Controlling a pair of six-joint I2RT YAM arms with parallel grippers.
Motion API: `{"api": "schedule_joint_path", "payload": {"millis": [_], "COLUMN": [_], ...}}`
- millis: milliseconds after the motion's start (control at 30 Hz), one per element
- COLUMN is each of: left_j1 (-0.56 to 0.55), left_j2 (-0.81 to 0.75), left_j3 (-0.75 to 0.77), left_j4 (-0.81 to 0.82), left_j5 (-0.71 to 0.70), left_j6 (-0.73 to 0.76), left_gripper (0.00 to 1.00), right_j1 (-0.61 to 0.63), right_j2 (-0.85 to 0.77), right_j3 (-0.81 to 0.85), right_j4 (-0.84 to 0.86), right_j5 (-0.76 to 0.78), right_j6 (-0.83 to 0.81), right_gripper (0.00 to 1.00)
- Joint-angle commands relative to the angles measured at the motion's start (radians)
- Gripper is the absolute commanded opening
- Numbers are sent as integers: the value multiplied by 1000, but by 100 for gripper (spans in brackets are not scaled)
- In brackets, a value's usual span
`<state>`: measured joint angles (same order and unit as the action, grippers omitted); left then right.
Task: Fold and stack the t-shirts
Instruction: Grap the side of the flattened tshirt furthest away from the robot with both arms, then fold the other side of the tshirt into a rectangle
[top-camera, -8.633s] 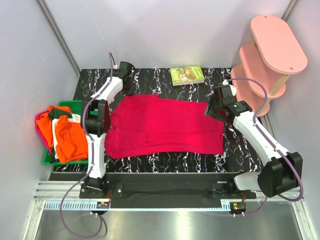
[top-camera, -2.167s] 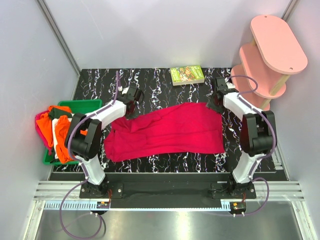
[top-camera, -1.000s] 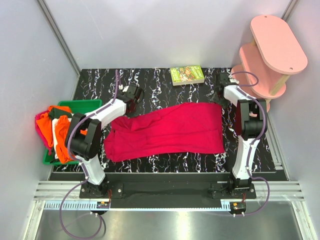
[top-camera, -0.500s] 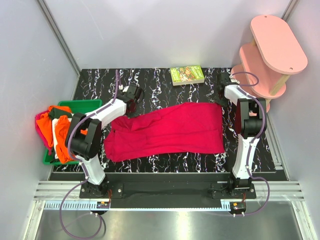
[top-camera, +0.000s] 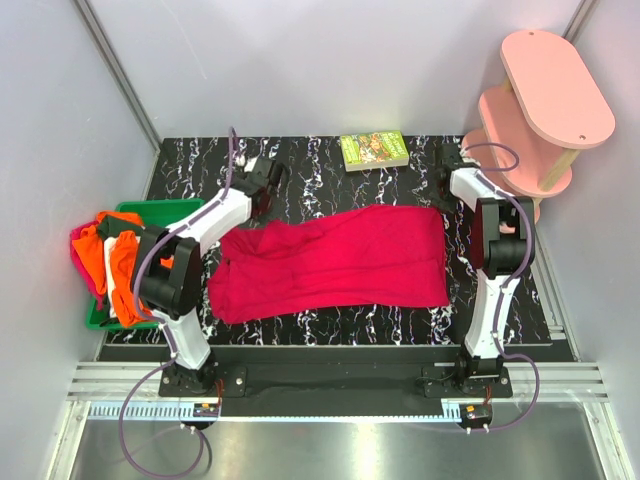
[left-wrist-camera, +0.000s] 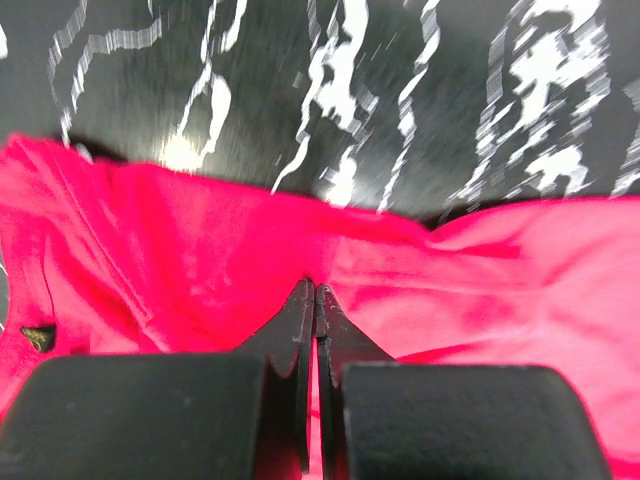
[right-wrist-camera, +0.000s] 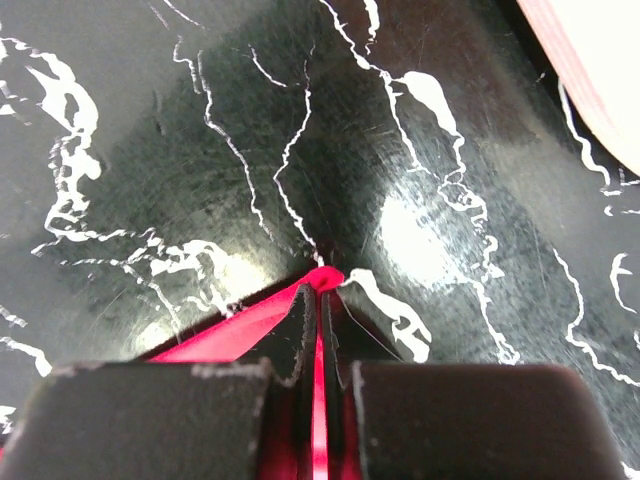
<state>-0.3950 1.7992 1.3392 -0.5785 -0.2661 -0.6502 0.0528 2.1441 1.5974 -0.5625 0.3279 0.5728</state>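
Top external shows the crimson t-shirt (top-camera: 335, 262) spread out across the worktop (top-camera: 320, 165). Wrist cams: left end effector (left-wrist-camera: 316, 292) is clamped shut on its far edge, right end effector (right-wrist-camera: 322, 284) pinches the far right corner. The orange shirts (top-camera: 135, 270) are piled off to the left.

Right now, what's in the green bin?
Green bin holds heaped cloth: orange shirt on top, white shirt edge showing beside it, magenta shirt at the left side. The heap covers the bin floor; anything underneath can't be seen.
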Motion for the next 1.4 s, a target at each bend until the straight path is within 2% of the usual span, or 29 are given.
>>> {"api": "schedule_joint_path", "payload": {"millis": [0,267,767,1133,1367], "left_j1": [37,116,252,297,286], "left_j2": [5,97,414,520,505], "left_j3": [141,327,842,945,945], "left_j4": [3,-29,-164,-150,-149], "left_j5": [-44,-13,74,154,176], "left_j6": [29,37,75,96,115], "left_gripper": [0,0,0,0,0], "right_j1": [-4,-4,-10,-37,-37], "right_j2": [-92,-82,45,63,46], "right_j3": [85,173,386,348,292], "right_j4": [-23,-43,-96,-100,-66], "right_j5": [-24,-70,-96,-99,-128], "right_j6": [-16,-39,-60,-28,-30], "right_gripper": [0,0,0,0,0]}}
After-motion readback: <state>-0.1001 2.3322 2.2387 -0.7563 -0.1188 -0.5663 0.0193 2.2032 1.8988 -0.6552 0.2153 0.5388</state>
